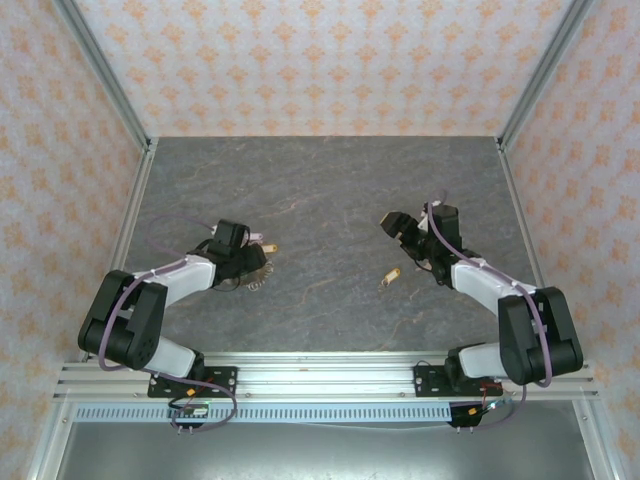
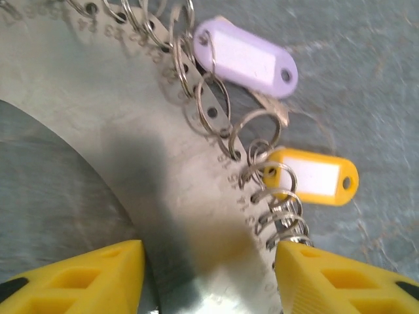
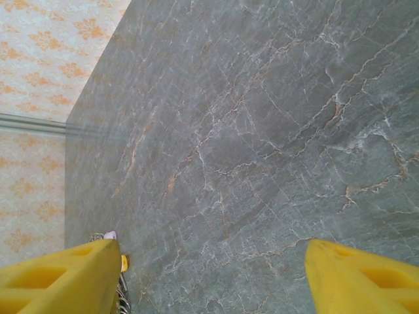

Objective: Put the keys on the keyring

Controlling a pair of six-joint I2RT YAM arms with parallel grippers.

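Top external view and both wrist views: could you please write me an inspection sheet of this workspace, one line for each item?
Surface: grey veined table, no spill or damage seen.
Job's things: keyring, a flat metal band carrying many small split rings, lies by the left arm; a purple tag and a yellow tag hang on its rings; one loose yellow tag with a small ring lies apart, nearer the right arm.
Clutter: nothing seen.
Grippers: left gripper straddles the keyring's band, grip cannot be told; right gripper open over bare table.
Cables: purple cables run along both arms.
Surroundings: patterned walls; metal rail at the near edge.
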